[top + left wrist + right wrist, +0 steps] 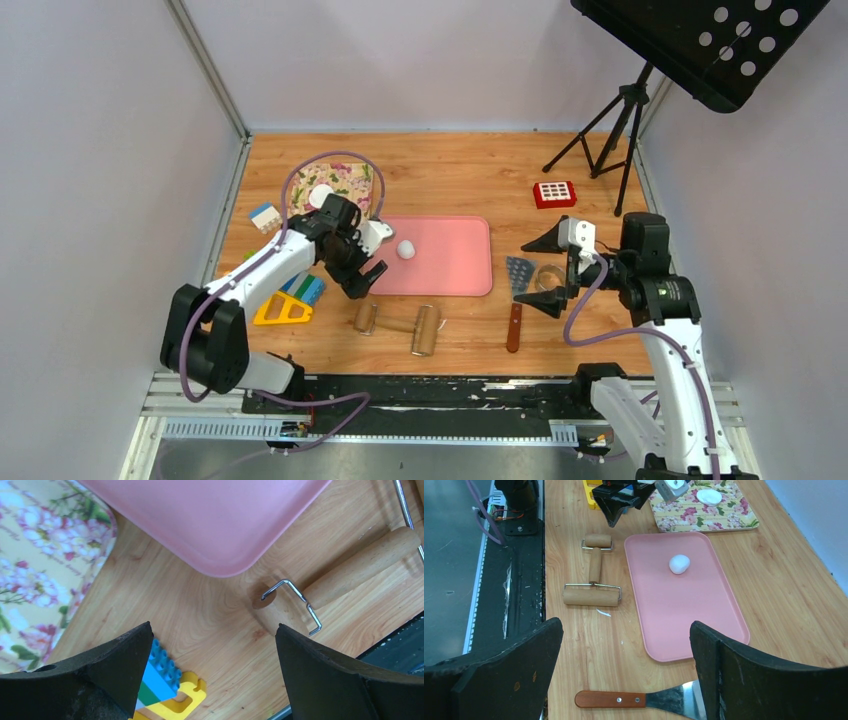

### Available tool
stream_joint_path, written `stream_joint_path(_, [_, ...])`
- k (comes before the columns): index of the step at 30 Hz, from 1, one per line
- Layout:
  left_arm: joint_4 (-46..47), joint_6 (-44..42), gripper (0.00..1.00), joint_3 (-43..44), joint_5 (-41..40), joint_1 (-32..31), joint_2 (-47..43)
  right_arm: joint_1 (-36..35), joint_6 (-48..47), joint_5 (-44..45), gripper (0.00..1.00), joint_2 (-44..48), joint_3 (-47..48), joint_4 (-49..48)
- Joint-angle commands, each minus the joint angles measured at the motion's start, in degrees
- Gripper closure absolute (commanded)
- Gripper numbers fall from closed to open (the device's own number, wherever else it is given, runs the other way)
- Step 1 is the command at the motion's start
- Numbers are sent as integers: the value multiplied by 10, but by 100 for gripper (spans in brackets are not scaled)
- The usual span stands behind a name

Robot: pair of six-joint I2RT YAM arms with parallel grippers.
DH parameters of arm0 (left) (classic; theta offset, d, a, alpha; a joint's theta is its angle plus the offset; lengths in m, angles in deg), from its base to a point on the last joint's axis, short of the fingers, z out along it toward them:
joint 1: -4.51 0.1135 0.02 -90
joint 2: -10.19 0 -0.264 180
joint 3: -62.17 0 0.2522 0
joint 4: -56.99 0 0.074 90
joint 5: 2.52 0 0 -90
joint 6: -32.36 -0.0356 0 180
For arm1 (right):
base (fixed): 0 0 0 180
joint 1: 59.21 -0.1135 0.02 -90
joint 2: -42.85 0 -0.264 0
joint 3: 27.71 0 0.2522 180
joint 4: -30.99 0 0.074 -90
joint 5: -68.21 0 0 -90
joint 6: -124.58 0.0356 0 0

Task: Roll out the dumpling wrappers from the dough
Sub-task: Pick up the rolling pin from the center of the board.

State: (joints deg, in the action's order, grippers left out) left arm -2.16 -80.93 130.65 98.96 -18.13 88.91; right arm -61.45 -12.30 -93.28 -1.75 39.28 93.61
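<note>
Fingers spread wide on both, nothing held. Left gripper (362, 278) hangs off the pink tray's (462, 272) near-left corner, right gripper (548, 270) to its right. Dough ball (679, 564) sits on the tray. Left wrist view misses it and shows the roller (350, 572) and blocks (162, 672). Round wrapper (711, 496) lies on the floral mat (729, 516). Wood table (450, 165), grey walls.

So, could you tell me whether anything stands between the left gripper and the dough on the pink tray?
Nothing visible does. The dough sits alone on the pink tray, and the left gripper hangs open by the tray's near-left corner; only bare tray lies between them.
</note>
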Motion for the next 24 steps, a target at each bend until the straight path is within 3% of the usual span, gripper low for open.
stream_joint_path(1, [10,31,0,16,20,-13,33,-3,-16,7,0,-6,-3,-30])
stream_joint_path(13, [7,67,1,27,5,-35,109,-4,-20,36,0,-14,-7,-38])
stream_joint_path(20, [3,70,8,28,-6,-50,129,-4,-24,45,0,-15,-9,-38])
stream_joint_path(24, [10,66,18,21,-12,-52,133,-4,-27,47,0,-16,-10,-38])
